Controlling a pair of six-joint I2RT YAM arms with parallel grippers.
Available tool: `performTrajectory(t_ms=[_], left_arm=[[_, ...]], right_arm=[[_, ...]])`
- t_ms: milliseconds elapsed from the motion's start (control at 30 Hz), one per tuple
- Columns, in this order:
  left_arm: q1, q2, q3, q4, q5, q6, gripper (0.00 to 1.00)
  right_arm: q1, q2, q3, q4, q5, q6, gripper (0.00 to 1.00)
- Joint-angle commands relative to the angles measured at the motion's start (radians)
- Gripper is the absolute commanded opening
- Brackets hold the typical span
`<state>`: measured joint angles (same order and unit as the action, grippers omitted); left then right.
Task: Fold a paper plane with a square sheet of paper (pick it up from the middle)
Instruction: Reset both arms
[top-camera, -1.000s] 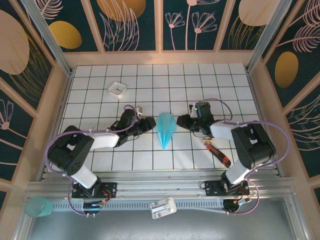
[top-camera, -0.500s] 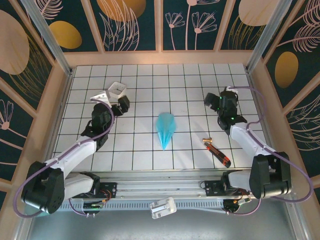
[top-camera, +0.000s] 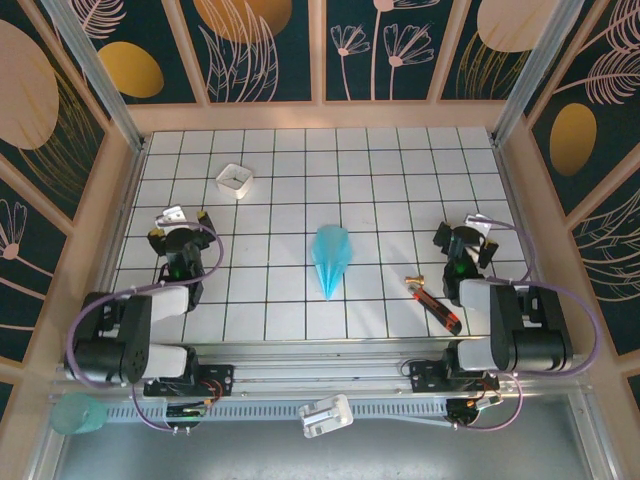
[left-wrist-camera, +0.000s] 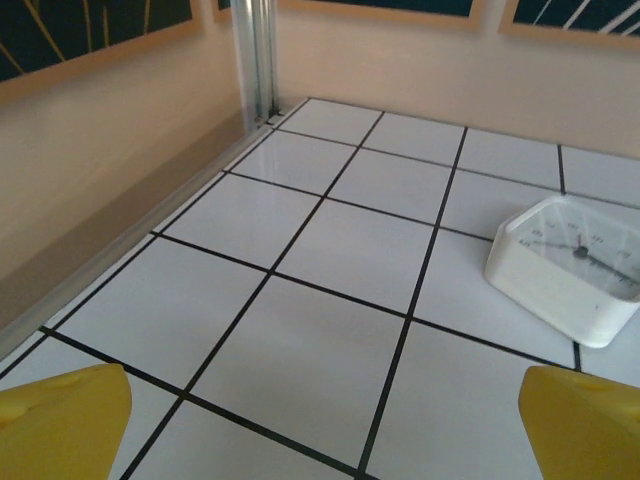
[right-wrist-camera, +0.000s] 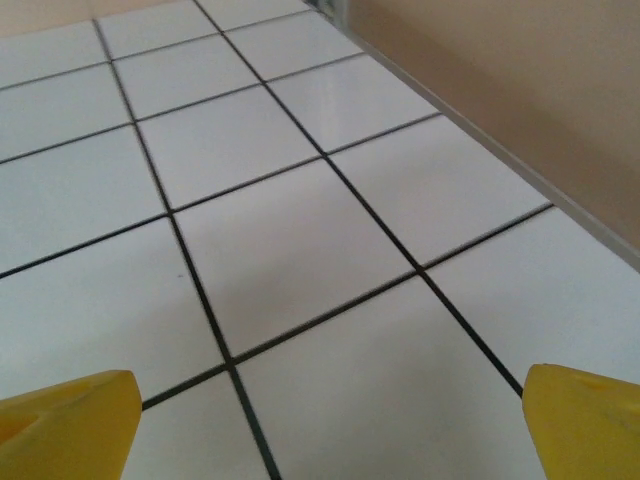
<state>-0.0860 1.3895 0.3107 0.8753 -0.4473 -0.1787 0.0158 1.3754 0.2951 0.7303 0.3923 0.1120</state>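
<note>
The square sheet of paper lies folded into the paper plane (top-camera: 331, 258), a slim turquoise dart in the middle of the tiled table, its tip pointing toward the near edge. Nothing touches it. My left gripper (top-camera: 182, 222) is far to its left, drawn back over its own arm, and stands open. My right gripper (top-camera: 463, 233) is about as far to the plane's right and is also open. In the left wrist view the left gripper (left-wrist-camera: 325, 440) has bare tile between its yellow fingertips (left-wrist-camera: 65, 420). The right gripper (right-wrist-camera: 325, 440) likewise has only tile between its fingertips (right-wrist-camera: 590, 420).
A small white square clock (top-camera: 234, 179) stands at the back left, also ahead of the left gripper as the clock (left-wrist-camera: 565, 265). A red-and-black pen-like tool (top-camera: 437, 307) lies near the front right. Walls (left-wrist-camera: 120, 150) (right-wrist-camera: 520, 90) close in both sides.
Both arms have swung away from the plane, out to the sides and back toward their bases. Both grippers have opened. The plane has stayed where it was.
</note>
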Motion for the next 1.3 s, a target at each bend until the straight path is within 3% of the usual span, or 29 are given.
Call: performTrajectory(t_ms=[0,133,167,267,333,367,433,533,1267], left_arm=[[0.021,0.070,0.033,0.182,0.025,0.061,0.99],[0.060,0.101,0.009,0.235,0.132,0.053,0.99],[0.060,0.100,-0.008,0.264,0.161,0.065,0.99],[0.060,0.156,-0.103,0.500,0.238,0.098,0.99],[0.060,0.122,-0.078,0.394,0.231,0.090,0.99],[0.060,0.142,-0.084,0.437,0.229,0.088,0.99],[0.061,0.134,-0.086,0.425,0.229,0.090,0.99],[0.060,0.134,-0.093,0.438,0.221,0.090,0.99],[0.060,0.134,-0.089,0.438,0.268,0.109,0.99]], right_arm=[[-0.017,0.012,-0.046,0.362,-0.090,-0.038,0.98],[-0.054,0.102,-0.121,0.608,-0.191,-0.014,0.98],[-0.049,0.098,-0.123,0.599,-0.216,-0.027,0.97],[-0.058,0.110,-0.138,0.642,-0.264,-0.030,0.97],[-0.060,0.145,-0.146,0.679,-0.291,-0.032,0.97],[-0.057,0.209,-0.156,0.796,-0.287,-0.046,0.97],[-0.053,0.168,-0.121,0.645,-0.291,-0.041,0.97],[-0.021,0.187,-0.098,0.635,-0.235,-0.069,0.99],[-0.014,0.194,-0.099,0.648,-0.235,-0.078,0.99]])
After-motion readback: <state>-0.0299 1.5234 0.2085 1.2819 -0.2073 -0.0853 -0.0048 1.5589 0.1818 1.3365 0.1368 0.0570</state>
